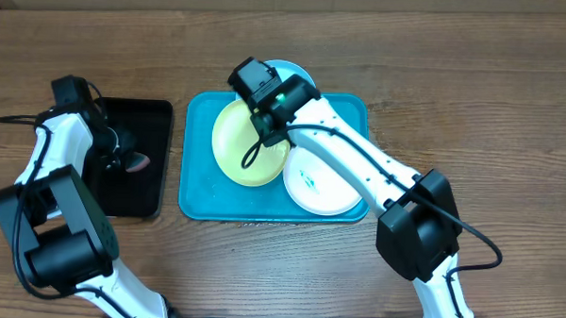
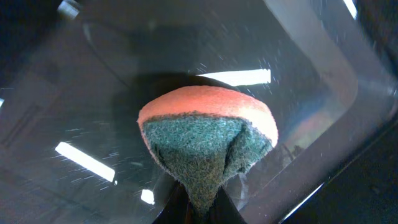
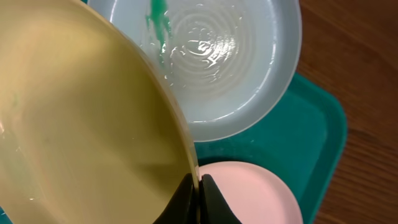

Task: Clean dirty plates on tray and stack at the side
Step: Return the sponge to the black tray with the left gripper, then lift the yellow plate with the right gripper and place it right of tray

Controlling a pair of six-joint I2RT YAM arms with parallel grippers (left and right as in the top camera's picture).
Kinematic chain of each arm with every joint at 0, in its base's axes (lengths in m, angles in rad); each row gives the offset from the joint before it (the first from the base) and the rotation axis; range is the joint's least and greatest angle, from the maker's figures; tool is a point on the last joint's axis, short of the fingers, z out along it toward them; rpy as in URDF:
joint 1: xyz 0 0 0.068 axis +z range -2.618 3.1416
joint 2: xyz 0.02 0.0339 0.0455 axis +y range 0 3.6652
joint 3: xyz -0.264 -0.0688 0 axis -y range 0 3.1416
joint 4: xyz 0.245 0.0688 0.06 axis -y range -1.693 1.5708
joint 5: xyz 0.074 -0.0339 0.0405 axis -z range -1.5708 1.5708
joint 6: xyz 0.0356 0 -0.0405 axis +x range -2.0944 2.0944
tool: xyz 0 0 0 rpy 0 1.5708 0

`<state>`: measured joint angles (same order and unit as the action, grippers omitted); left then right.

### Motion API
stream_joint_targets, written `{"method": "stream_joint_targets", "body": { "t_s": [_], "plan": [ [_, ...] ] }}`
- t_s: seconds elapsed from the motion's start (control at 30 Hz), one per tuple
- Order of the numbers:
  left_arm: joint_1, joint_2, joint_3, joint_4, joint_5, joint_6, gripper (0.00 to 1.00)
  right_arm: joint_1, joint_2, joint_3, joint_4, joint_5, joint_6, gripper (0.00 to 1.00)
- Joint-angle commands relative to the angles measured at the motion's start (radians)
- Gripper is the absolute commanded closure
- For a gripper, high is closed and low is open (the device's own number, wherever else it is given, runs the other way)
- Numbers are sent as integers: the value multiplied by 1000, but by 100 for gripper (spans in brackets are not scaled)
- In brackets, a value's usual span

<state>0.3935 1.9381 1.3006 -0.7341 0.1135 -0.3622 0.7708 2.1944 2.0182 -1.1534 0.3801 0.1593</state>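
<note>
The teal tray lies mid-table. My right gripper is shut on the rim of the yellow-green plate and holds it tilted over the tray; in the right wrist view the jaws pinch that plate's edge. The pale blue plate, with a green smear, lies beyond it at the tray's far edge. The white plate lies at the tray's front right, also in the right wrist view. My left gripper is shut on an orange and green sponge over the black tray.
A narrow black tray lies left of the teal tray, its glossy floor under the sponge. Bare wooden table surrounds both trays. A cable loop hangs from the right arm over the yellow-green plate.
</note>
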Motion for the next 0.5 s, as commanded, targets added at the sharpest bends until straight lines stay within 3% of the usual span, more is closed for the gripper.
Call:
{"method": "stream_joint_targets", "body": {
  "t_s": [0.0,0.03,0.07,0.1,0.2,0.33,0.47],
  "plan": [
    [-1,-3,2,6,79,64,85,43,-53,60,-6,208,-1,96],
    [0,-7,6,6,79,64,69,53,-53,67,-9,237,-4,96],
    [0,-11,13,2,79,64,38,65,-53,74,-10,277,-9,96],
    [0,-17,20,-3,80,72,15,77,-53,79,-12,315,-11,96],
    [1,-34,76,-61,79,79,5,121,-53,85,-12,480,-11,96],
    [1,-58,217,-180,79,79,3,172,-53,85,-8,698,-24,96],
    [1,-91,360,-283,79,77,0,214,-53,85,17,808,-130,96]
  ]
}}
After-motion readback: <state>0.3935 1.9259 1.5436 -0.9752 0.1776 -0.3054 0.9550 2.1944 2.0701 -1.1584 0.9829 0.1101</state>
